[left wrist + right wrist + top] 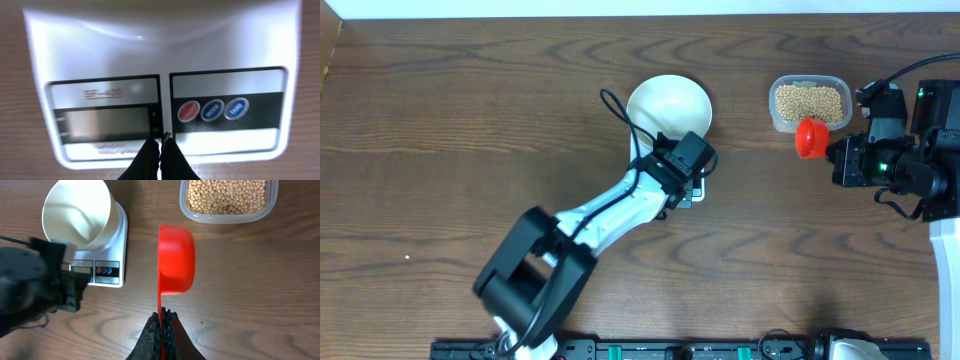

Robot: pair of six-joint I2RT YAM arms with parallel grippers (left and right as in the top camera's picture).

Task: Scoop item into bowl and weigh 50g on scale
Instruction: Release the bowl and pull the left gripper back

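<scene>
The beans [226, 197] sit at 1 o'clock from your right claw [162, 316], just beyond the red scoop [176, 260] it clamps, handle running 6 to 12.

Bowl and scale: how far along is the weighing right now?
Done: the empty bowl sits on the scale. In hand: the right gripper is shut on an empty red scoop beside the tub of beans; the left gripper, shut, hovers at the scale's display, which shows no readable digits. Left: scoop beans into the bowl up to 50 g.
</scene>
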